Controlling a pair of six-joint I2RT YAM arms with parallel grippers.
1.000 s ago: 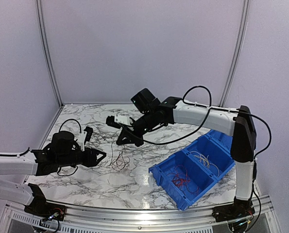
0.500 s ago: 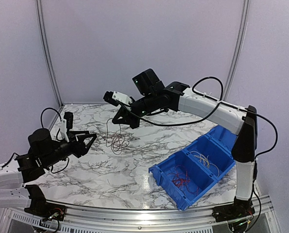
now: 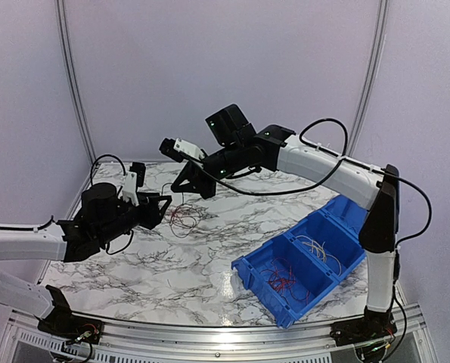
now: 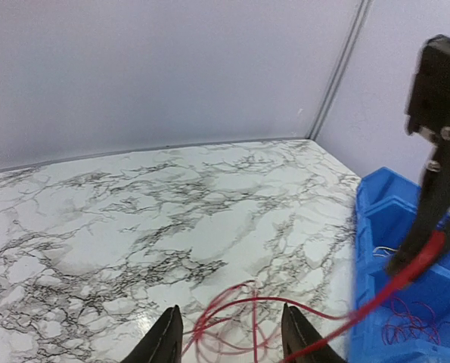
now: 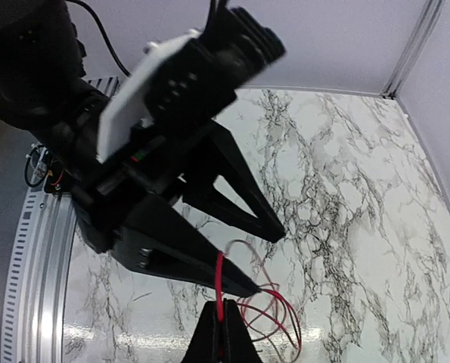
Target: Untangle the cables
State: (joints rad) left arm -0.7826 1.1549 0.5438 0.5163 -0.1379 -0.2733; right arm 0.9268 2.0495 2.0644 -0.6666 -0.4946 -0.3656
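A small tangle of thin red and pale cables (image 3: 185,217) hangs well above the marble table (image 3: 209,265) at centre left. My right gripper (image 3: 181,187) is raised over it and shut on one red cable (image 5: 220,291); the loops (image 5: 279,321) dangle below the fingers. My left gripper (image 3: 162,206) is open, level with the tangle on its left. In the left wrist view the red loops (image 4: 236,321) lie between its two spread fingers (image 4: 166,338), touching neither as far as I can tell. A red strand (image 4: 391,287) runs up to the right gripper.
A blue bin (image 3: 338,227) with compartments stands at the right front, one holding red cables (image 3: 281,276), one pale cables (image 3: 315,246). It also shows in the left wrist view (image 4: 395,219). Walls close the back and the sides.
My right gripper rose with the red cable and lifted the tangle off the table. My left arm swung back, then came forward, its open fingers now around the hanging loops.
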